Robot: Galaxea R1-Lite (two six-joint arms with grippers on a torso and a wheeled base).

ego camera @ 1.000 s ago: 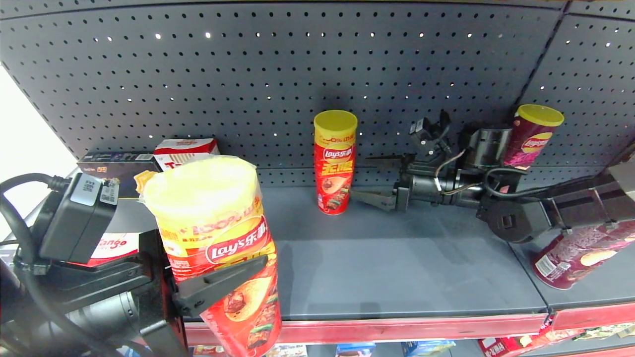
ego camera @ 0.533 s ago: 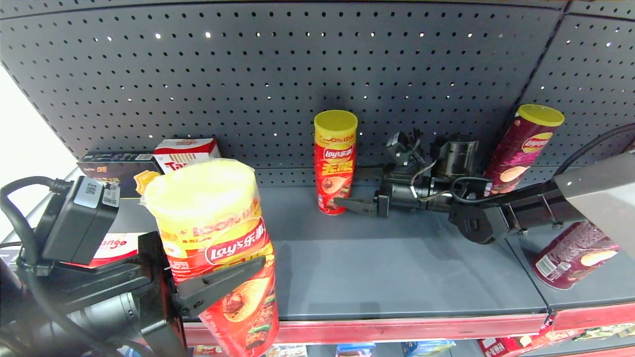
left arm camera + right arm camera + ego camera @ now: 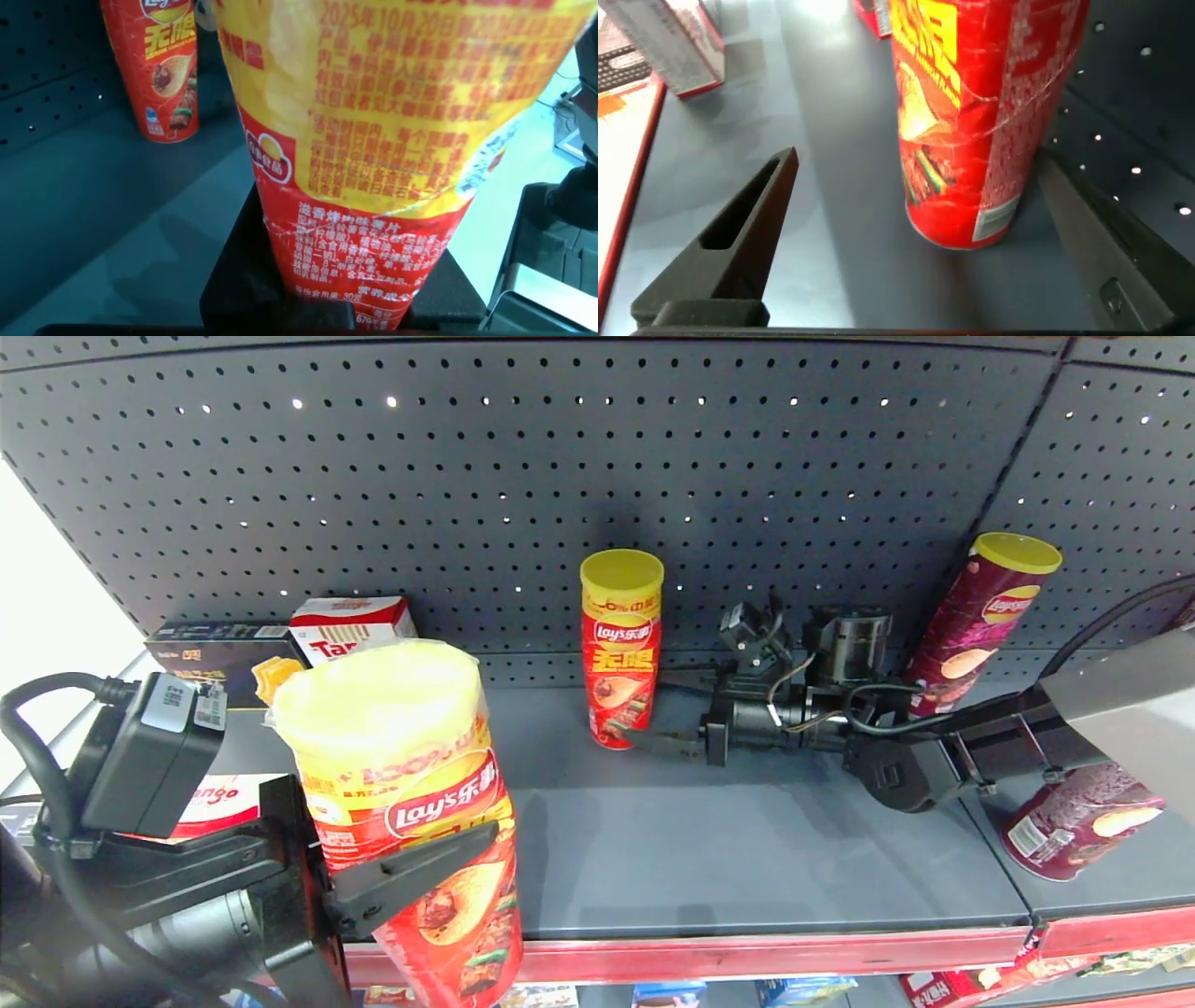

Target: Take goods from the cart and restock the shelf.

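left pincer point(image 3: 415, 882) grasps a wrapped chip can point(image 3: 401, 775); right pincer point(image 3: 651, 707), released, straddles the upright red can point(image 3: 619, 653) on the shelf point(image 3: 747, 840).

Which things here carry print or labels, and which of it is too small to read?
Held can: logo and big characters in front; fine print behind, too small.
Red can: logo, big yellow characters.
Back purple can: logo.
Near purple can: white label, too small.
White box: red lettering, cut off.
Black box: too small.
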